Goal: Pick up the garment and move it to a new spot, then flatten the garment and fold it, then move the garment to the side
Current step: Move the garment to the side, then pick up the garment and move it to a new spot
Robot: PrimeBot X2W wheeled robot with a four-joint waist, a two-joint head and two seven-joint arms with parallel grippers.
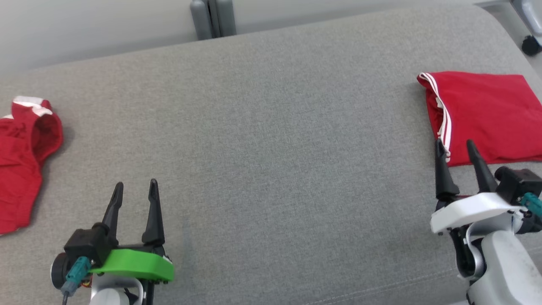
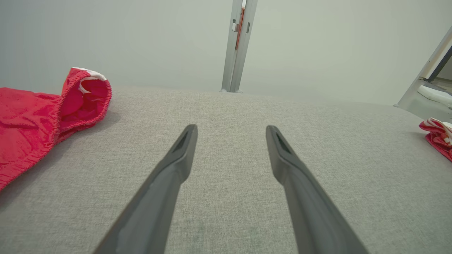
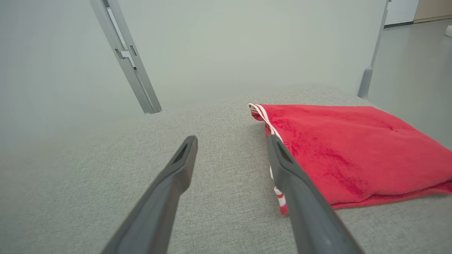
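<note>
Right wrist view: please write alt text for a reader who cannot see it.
A folded red garment with white side stripes lies flat on a grey fabric surface. The right end effector is open before its near edge, holding nothing. A pale wall with a grey metal post stands behind.

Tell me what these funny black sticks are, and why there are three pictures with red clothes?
The sticks are a robot's fingers. Its head camera looks down at a grey cushioned surface, showing the left gripper and the right gripper, both open and holding nothing. The other two pictures come from cameras on each wrist, looking along the fingers. A folded red garment with white stripes lies neatly at the right, by the right gripper. A crumpled red garment lies far left.
</note>
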